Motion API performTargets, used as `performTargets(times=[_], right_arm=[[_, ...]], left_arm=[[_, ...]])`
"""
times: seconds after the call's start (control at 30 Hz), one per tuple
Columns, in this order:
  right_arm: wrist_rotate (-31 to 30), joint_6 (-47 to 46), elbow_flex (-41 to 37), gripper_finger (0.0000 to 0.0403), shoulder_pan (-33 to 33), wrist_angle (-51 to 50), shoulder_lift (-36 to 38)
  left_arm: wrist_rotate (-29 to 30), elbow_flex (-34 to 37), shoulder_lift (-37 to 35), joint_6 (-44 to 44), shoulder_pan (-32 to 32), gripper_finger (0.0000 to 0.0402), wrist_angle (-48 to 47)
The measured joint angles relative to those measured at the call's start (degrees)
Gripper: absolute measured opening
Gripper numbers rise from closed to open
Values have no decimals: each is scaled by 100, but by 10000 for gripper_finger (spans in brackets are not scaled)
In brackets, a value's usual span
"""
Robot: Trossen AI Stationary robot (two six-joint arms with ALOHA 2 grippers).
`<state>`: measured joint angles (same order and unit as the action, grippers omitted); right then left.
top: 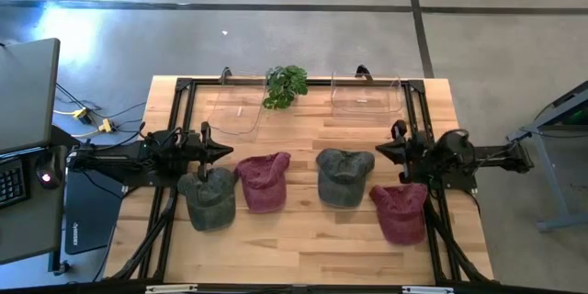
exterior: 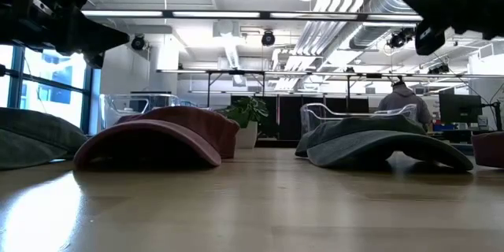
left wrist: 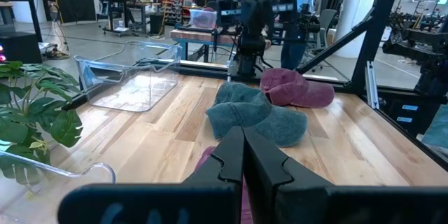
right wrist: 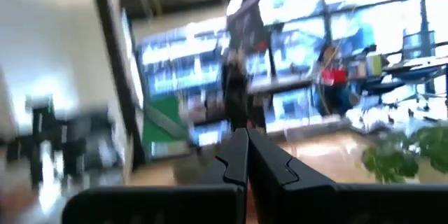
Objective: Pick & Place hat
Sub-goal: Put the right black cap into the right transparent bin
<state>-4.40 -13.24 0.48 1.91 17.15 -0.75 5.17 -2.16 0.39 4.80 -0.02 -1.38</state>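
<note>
The left gripper [top: 204, 143], fingers pressed together, hovers at twelve o'clock of the grey hat [top: 209, 198], nearest it.

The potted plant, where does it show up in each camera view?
High view: the potted plant sits at the table's far edge, between two clear bins.
Low view: centre background, behind the red hat.
Left wrist: left edge.
Right wrist: blurred, lower right.
Shared landmark: the plant itself.
</note>
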Motion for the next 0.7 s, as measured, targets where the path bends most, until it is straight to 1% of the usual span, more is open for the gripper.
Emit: performTargets(times=[0.07,0.1,0.17,0.3,0.4,0.47,0.53,0.63,0.7], right_arm=[[238,-231,1,1,-2,247,-92],[465,-341,0,1,1,346,-207],[648,-628,3,1,4,576,-564],[547,-1028,191,7,2,477,-1715],[495,-1299,652,26,-42,310,-2718],[544,-1485,1090,44,-127,-168,-3372],[806,-1609,1613,68,-273,-852,-3964],[1327,-1794,2506,107,-602,-2156,-4809],[1550,-1827,3071,134,-853,-3088,-5338]], left_arm=[[0,-2,-1,0,1,0,1],[0,-2,-1,0,-1,0,-1],[0,0,-1,0,-1,0,-1],[0,-1,-1,0,1,0,-1],[-1,0,-1,0,0,0,0],[0,-1,-1,0,0,0,-1],[0,-1,0,0,1,0,0],[0,0,-1,0,-1,0,1],[0,-2,-1,0,1,0,0]])
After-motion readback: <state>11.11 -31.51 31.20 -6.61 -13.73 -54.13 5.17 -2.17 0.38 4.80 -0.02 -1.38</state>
